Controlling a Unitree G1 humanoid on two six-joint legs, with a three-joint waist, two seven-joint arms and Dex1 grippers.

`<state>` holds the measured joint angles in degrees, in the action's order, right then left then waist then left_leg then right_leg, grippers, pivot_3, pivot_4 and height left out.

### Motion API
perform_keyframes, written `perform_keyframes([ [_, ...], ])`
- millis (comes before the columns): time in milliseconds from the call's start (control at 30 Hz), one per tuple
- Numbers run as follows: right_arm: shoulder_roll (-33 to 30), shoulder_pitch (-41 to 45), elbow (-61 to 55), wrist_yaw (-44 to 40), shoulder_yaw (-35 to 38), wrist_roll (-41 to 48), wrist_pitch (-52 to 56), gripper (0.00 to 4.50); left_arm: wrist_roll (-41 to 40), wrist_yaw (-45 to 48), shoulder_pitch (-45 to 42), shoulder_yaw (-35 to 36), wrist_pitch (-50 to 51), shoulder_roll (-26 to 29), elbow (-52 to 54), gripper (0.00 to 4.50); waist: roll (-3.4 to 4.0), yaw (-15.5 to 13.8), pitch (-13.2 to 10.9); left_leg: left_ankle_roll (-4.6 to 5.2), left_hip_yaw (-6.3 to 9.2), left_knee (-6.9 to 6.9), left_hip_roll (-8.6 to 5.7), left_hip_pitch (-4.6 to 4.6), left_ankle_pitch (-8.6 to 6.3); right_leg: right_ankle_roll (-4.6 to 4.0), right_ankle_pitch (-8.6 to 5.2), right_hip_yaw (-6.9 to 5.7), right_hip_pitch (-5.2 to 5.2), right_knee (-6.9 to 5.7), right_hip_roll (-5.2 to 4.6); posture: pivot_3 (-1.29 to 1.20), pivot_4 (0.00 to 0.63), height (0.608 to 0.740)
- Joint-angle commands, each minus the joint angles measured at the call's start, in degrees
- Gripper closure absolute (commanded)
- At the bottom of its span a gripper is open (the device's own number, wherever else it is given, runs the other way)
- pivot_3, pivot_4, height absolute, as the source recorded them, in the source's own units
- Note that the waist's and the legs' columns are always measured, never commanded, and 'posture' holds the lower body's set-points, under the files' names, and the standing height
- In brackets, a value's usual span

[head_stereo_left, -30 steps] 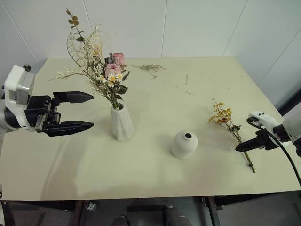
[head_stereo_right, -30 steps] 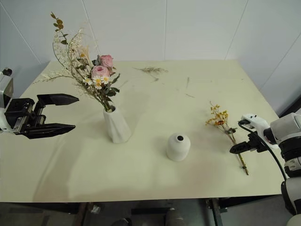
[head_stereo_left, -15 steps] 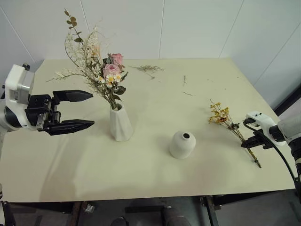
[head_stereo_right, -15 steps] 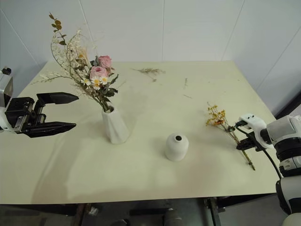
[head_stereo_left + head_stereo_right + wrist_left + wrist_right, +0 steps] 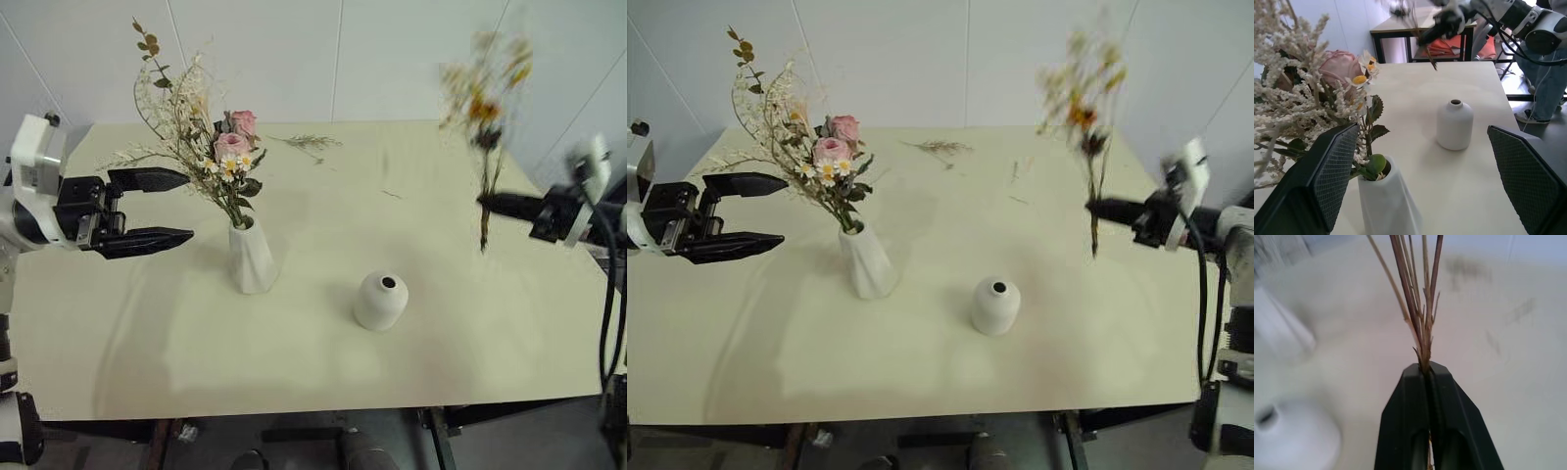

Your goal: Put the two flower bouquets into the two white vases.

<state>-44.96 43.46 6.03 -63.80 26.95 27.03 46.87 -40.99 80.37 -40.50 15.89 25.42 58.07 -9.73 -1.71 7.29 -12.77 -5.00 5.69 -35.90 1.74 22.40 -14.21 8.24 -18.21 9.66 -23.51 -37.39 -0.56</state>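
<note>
The bushy bouquet of pink roses, daisies and pale grasses stands in the tall twisted white vase at the table's left. My left gripper hangs open just left of that bunch, touching nothing. The squat round white vase sits empty near the table's middle. High above the table's right side, my right gripper is shut on the brown stems of the slim yellow bouquet, which it holds upright in the air, blossoms up.
A loose dried sprig and a few twig bits lie at the back of the cream table. White walls close the far side. Another table and a person's legs show beyond the right arm in the left wrist view.
My right gripper closed on the yellow bouquet's stems and lifted it off the table, turning it upright. The left gripper stayed about where it was, still open.
</note>
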Motion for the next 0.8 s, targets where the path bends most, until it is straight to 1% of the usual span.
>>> perform_keyframes([
  [33, 5.55, -1.17, -14.23, 8.16, 7.77, 12.2, 4.43, 4.46, 2.11, 1.85, -2.83, -0.78, -2.49, -0.53, -3.95, 0.0, 0.01, 0.01, 0.0, 0.0, 0.01, 0.01, 0.0, 0.0, 0.0, -0.01, -0.01, -0.01, -0.01, -0.04, 0.0, 0.0, 0.15, 0.74],
  [100, 8.68, -2.07, -19.58, 12.18, 8.9, 20.33, 10.31, 4.46, 3.02, 2.63, -4.17, -1.69, -3.03, -1.14, -5.89, 0.0, 0.01, -0.02, 0.0, 0.0, 0.04, 0.01, 0.01, 0.01, 0.01, -0.02, -0.01, -0.02, -0.03, -0.07, 0.01, 0.0, 0.15, 0.74],
  [167, 10.96, -3.52, -23.21, 15.1, 8.7, 25.53, 12.55, 4.46, 3.77, 3.25, -5.57, -2.41, -3.57, -1.71, -7.63, 0.0, 0.01, -0.27, 0.0, 0.0, 0.05, -0.02, 0.0, 0.02, 0.01, -0.02, -0.01, -0.01, -0.03, -0.08, 0.0, 0.0, 0.15, 0.74],
  [267, 13.09, -5.9, -26.52, 18.35, 6.7, 29.01, 12.11, 4.46, 4.82, 4.0, -7.37, -3.16, -4.54, -2.44, -10.06, 0.0, 0.0, -0.96, 0.0, 0.0, 0.05, -0.03, 0.0, 0.01, 0.01, -0.02, -0.01, -0.02, -0.02, -0.07, 0.0, 0.0, 0.15, 0.74],
  [433, 13.4, -13.07, -28.7, 15.78, -2.36, 24.38, 4.3, 4.46, 5.18, 4.63, -8.12, -3.5, -4.11, -3.55, -10.32, 0.0, 0.0, -1.34, 0.0, 0.0, 0.05, 0.0, 0.0, 0.02, 0.01, -0.04, -0.02, -0.02, -0.03, -0.03, 0.0, 0.0, 0.15, 0.74],
  [533, 12.76, -15.3, -27.89, 14.35, -5.74, 23.1, 1.23, 4.46, 5.41, 4.99, -8.14, -3.45, -3.98, -3.59, -10.56, 0.0, 0.0, -1.59, 0.0, 0.0, 0.04, -0.01, -0.01, 0.08, 0.01, -0.04, -0.02, -0.02, -0.07, -0.01, -0.01, 0.0, 0.15, 0.74],
  [667, 12.12, -17.8, -25.36, 12.62, -7.02, 21.92, -2.18, 4.46, 5.1, 4.7, -7.22, -3.2, -3.19, -3.62, -9.28, 0.0, 0.0, -1.81, 0.0, 0.0, 0.04, 0.0, 0.0, 0.07, 0.01, -0.04, -0.02, -0.02, -0.08, -0.03, 0.0, 0.0, 0.15, 0.74],
  [800, 10.98, -18.63, -24.09, 12.51, -5.44, 23.84, -3.13, 4.46, 4.84, 4.44, -6.44, -2.74, -2.61, -3.54, -8.49, 0.0, 0.0, -2.21, 0.0, 0.0, 0.03, -0.04, 0.0, 0.07, 0.01, -0.04, -0.02, -0.02, -0.06, -0.03, -0.01, 0.0, 0.15, 0.74],
])
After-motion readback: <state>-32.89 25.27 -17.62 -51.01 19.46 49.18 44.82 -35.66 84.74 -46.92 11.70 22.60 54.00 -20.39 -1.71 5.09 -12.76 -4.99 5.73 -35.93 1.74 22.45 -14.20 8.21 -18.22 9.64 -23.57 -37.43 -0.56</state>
